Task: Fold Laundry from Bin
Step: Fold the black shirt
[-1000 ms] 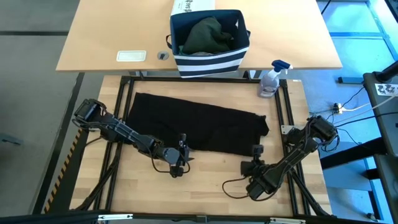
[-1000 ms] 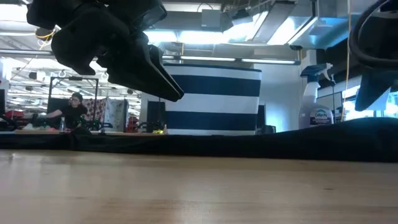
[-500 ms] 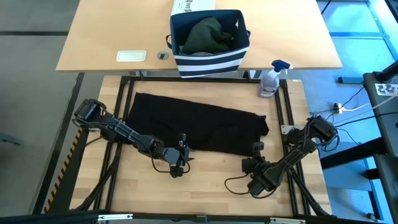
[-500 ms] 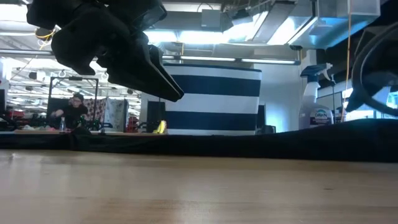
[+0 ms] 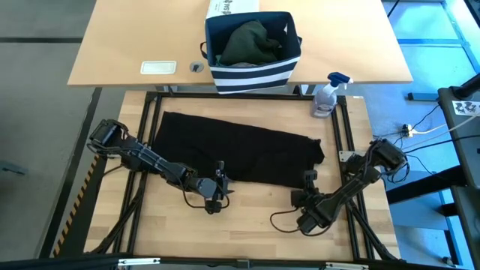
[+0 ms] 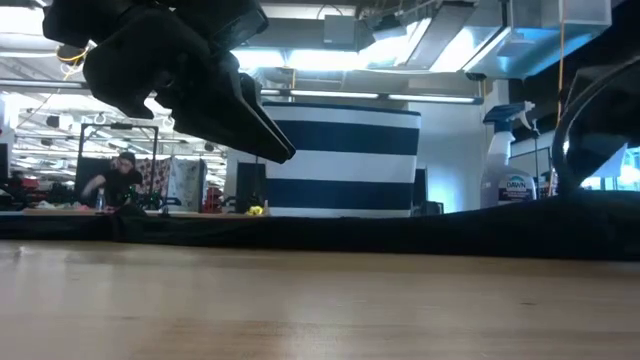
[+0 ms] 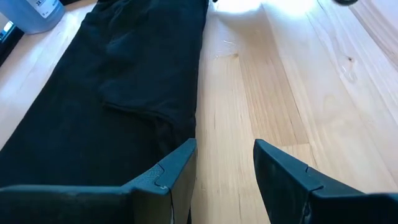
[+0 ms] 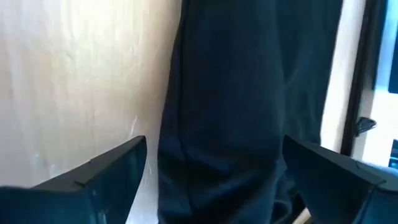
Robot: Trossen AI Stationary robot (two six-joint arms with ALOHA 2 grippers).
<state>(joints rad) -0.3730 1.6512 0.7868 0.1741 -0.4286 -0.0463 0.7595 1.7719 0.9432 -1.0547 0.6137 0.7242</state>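
Right gripper (image 5: 307, 182) has crept a little toward the near edge of the black garment (image 5: 238, 154) over the last second; jaws spread wide, grasping nothing, the cloth edge lying between its fingers (image 8: 106, 171) in the wrist view. Reads as lining up for a pinch on that hem.

Left gripper (image 5: 220, 178) has not shifted; it hovers just above the same near edge, farther left, jaws part open and empty, cloth just beside one finger (image 7: 168, 171). Both arms look staged for a two-point lift to start the fold.

Garment lies spread flat across the light wood counter (image 5: 247, 217). The bin (image 5: 253, 46) sits on the far table, dark green laundry (image 5: 250, 41) in it. A spray bottle (image 5: 327, 96) stands at the counter's far right corner.

Low view: open workshop, ceiling lights, a person (image 6: 118, 178) seated far off.
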